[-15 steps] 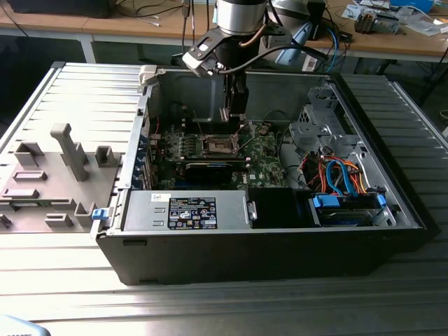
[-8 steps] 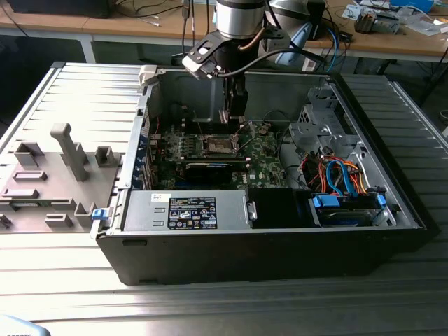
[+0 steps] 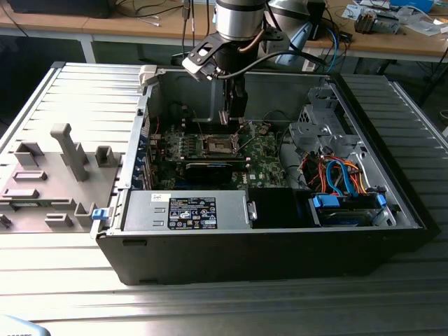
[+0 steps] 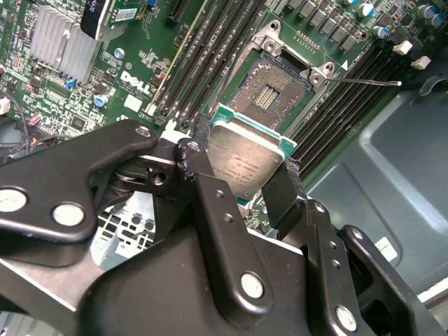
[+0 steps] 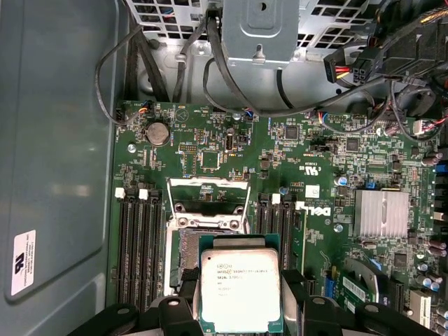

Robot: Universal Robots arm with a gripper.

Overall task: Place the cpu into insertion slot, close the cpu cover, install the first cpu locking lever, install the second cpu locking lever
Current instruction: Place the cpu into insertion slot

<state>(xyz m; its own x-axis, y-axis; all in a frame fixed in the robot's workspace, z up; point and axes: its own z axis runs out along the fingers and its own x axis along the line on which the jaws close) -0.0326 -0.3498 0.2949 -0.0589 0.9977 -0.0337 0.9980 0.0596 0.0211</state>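
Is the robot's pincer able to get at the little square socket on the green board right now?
Probably yes. The pincer holds the cpu close by the insertion slot, the cpu cover is swung open, and nothing seems to lie between them.

Matt silvery metal cpu (image 5: pixel 240 289); glossy black tool (image 4: pixel 241 166).
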